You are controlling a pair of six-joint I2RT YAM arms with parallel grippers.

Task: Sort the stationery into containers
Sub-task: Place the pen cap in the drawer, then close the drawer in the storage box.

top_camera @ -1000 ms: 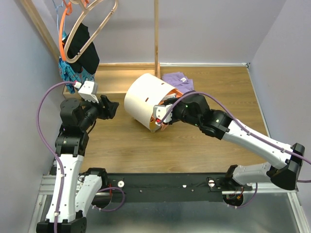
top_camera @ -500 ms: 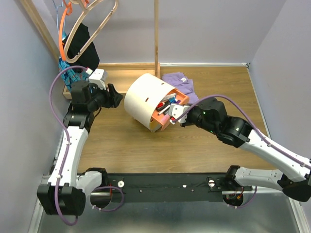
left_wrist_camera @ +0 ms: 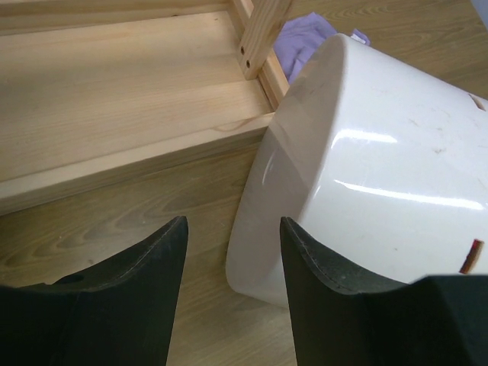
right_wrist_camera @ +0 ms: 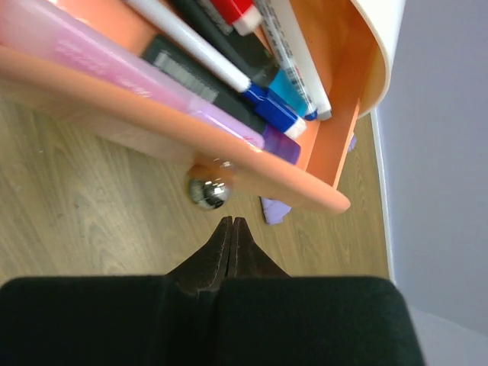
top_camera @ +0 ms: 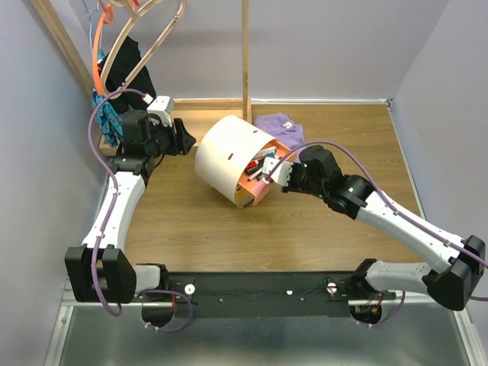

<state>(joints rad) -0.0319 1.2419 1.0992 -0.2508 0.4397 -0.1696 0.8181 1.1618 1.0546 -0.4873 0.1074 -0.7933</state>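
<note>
The drum (top_camera: 225,156) stands at an angle mid-table, orange drawer (right_wrist_camera: 335,91) open and packed with markers (right_wrist_camera: 198,80). The right gripper (right_wrist_camera: 231,229) has its jaws pressed together and sits just short of the drawer's front edge. The chrome knob (right_wrist_camera: 208,192) is just ahead-left of the tips, untouched. The left gripper (left_wrist_camera: 229,252), jaws apart and empty, faces the drum's white rear rim, with bare table between the fingers. The tray (left_wrist_camera: 114,84) edge runs beyond, and the cloth (left_wrist_camera: 305,42) lies past the post (left_wrist_camera: 263,34).

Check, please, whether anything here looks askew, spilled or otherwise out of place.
The drum looks turned aslant, its orange drawer hanging open with pens crowded inside. Nothing seems spilled.
</note>
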